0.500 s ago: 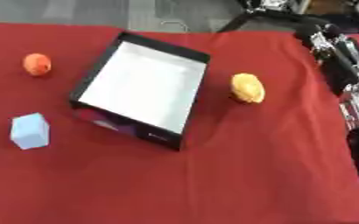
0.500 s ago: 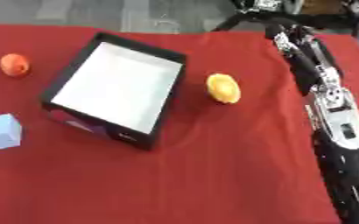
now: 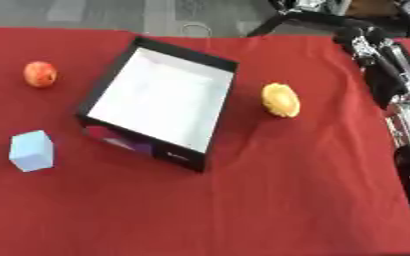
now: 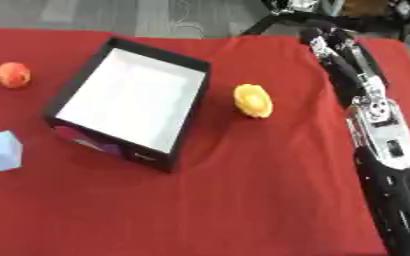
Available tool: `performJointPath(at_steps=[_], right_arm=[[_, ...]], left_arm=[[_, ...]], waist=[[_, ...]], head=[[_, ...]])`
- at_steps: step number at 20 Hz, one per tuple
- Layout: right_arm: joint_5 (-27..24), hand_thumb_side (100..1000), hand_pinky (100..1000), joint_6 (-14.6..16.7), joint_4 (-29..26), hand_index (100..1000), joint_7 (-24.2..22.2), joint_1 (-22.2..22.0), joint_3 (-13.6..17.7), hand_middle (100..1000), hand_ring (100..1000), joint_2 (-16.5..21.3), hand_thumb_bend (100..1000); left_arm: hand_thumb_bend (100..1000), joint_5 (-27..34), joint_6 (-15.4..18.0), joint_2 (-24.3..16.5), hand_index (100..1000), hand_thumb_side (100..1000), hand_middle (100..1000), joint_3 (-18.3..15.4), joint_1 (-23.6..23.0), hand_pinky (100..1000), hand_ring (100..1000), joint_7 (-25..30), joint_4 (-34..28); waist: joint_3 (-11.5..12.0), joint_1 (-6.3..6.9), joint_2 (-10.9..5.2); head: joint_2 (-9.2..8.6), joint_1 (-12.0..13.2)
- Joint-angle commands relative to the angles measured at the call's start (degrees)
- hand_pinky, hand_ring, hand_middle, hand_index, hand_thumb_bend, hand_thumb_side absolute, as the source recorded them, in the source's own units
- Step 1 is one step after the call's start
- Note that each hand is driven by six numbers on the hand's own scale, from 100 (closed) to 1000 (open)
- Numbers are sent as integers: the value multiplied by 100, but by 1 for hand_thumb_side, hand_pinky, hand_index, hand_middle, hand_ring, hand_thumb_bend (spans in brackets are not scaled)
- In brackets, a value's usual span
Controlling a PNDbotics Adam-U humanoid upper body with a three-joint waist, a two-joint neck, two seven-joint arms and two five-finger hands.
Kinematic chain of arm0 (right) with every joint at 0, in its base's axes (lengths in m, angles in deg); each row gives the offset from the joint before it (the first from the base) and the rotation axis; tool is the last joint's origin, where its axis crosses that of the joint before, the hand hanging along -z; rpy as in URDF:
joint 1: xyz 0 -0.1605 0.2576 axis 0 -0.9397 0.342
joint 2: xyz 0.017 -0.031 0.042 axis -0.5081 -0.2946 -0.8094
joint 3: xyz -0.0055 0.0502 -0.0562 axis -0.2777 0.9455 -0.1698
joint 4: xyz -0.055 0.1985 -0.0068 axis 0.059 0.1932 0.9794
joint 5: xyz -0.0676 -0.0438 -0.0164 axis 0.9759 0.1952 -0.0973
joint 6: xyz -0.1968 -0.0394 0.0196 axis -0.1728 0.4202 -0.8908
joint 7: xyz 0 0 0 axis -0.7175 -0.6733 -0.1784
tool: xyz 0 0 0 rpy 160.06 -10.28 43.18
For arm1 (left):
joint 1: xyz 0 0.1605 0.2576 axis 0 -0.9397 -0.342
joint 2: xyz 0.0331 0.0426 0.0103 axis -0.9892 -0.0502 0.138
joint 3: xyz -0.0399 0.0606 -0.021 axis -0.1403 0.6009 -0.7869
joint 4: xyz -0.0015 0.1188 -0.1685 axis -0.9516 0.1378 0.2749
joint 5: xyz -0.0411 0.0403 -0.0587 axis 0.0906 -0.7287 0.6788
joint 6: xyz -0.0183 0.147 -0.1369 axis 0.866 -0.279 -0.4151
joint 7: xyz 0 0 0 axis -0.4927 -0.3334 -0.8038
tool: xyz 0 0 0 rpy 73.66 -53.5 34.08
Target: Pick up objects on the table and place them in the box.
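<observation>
Right hand (image 4: 324, 39): at the end of the black and silver right arm (image 4: 379, 125), which runs up the right side of the red surface (image 3: 270, 200); the hand lies at the far right of the box, beyond the yellow object and well apart from it, close to the surface's far edge. Whether its fingers are straight or curled cannot be told; nothing is seen in it, and it touches none of the objects. Left hand: in neither view. Box (image 3: 160, 100): black walls, white floor, nothing inside, set askew on the surface, with a purple patch on its near outer wall. Yellow object (image 3: 280, 99): rounded, just to the right of the box, apart from its wall. Orange-red round object (image 3: 40, 73): to the left of the box, level with its far end, well apart. Pale blue cube (image 3: 32, 150): to the left of the box's near corner, near but not touching. View differences: the right eye view shows the arm at greater length, down to the lower right corner, and cuts the blue cube at its left edge; the left eye view shows the whole cube but only a strip of the arm along its right edge.
</observation>
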Motion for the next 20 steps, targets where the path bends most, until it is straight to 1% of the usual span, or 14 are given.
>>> performJointPath(at_steps=[1, 4, 7, 8, 10, 11, 12, 15, 17, 20], right_arm=[[26, 512, 1000, 21, -34, 828, -17, 39, 4, 771, 862, 222, 100], [46, 513, 1000, 17, -26, 828, -40, 34, -14, 771, 863, 227, 100], [56, 514, 1000, 15, -20, 828, -56, 37, -26, 771, 863, 235, 100], [59, 514, 1000, 15, -19, 828, -65, 38, -33, 771, 863, 238, 100], [68, 516, 1000, 17, -14, 828, -78, 35, -44, 771, 863, 248, 100], [73, 516, 1000, 18, -10, 828, -82, 33, -47, 771, 863, 251, 100], [79, 516, 1000, 20, -7, 828, -89, 34, -54, 771, 863, 256, 100], [89, 517, 1000, 25, 1, 828, -112, 39, -74, 771, 863, 265, 100], [96, 517, 1000, 23, 6, 828, -133, 46, -93, 771, 863, 264, 100], [104, 518, 1000, 25, 9, 828, -161, 55, -117, 771, 863, 260, 100]], left_arm=[[250, -442, -105, -659, 861, 710, 838, 65, 197, 900, 815, 468, -152], [269, -1205, -331, -1171, 874, 684, 838, 253, 398, 896, 824, 1408, -122], [300, -1800, -411, -1548, 898, 632, 842, 459, 579, 898, 842, 2341, -7], [318, -1963, -414, -1673, 902, 618, 843, 550, 631, 897, 846, 2658, 60], [380, -2208, -373, -1881, 914, 563, 850, 722, 734, 902, 859, 3238, 193], [380, -2265, -344, -1951, 914, 563, 850, 784, 784, 902, 859, 3478, 257], [444, -2276, -320, -2043, 921, 526, 855, 882, 822, 906, 866, 3721, 331], [540, -2332, -238, -2245, 914, 440, 854, 1132, 973, 904, 871, 4339, 537], [591, -2458, -176, -2314, 909, 402, 840, 1311, 1070, 898, 872, 4664, 702], [596, -2740, -44, -2267, 898, 367, 824, 1534, 1192, 898, 867, 4979, 995]], waist=[[-1, 114, -25], [-13, 136, -32], [-27, 157, -39], [-35, 162, -40], [-45, 171, -41], [-47, 173, -42], [-52, 178, -42], [-57, 195, -47], [-60, 207, -52], [-71, 206, -54]], head=[[-4, -26], [-4, -22], [-4, -18], [-4, -17], [-4, -25], [-4, -29], [-4, -26], [-4, -10], [-4, 6], [-4, 17]])
